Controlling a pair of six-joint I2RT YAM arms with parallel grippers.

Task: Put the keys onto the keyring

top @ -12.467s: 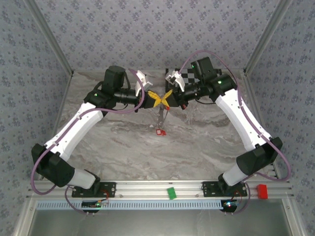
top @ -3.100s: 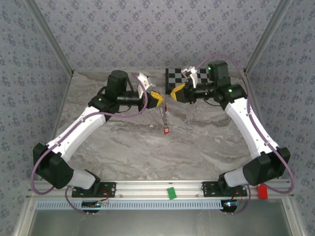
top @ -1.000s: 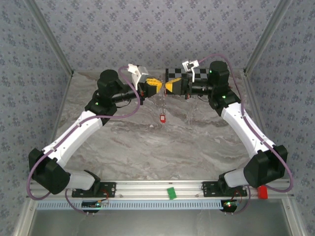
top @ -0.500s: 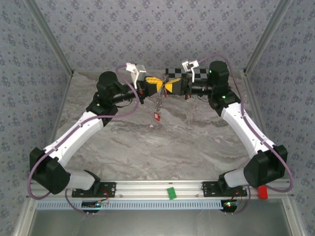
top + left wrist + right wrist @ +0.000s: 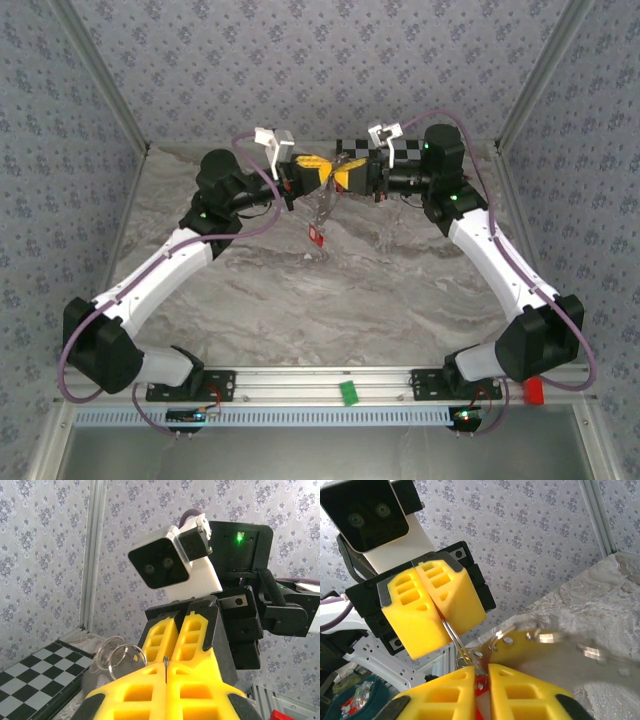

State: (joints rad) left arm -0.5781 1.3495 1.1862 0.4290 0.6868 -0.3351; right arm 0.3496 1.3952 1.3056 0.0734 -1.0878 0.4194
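Note:
Both grippers meet tip to tip above the back of the marble table (image 5: 300, 310). My left gripper (image 5: 318, 170) (image 5: 165, 663) is shut on the thin wire of the keyring (image 5: 452, 630). From that wire hang two silver rings (image 5: 127, 646) and a shiny metal tag (image 5: 555, 645). My right gripper (image 5: 342, 175) (image 5: 482, 669) faces it, its jaws a narrow gap apart at the ring's lower end. One of the keys (image 5: 316, 236), red-headed, dangles below the grippers. Its red head (image 5: 481, 689) shows through the right gripper's gap.
A checkerboard sheet (image 5: 30, 680) lies at the table's back edge under the grippers. A green block (image 5: 347, 392) and a red block (image 5: 534, 388) sit on the front rail. Wallpapered walls close in the back and sides.
The left gripper rose with the right one, and their tips met again. The hanging key swung left. The right gripper's jaws have parted slightly.

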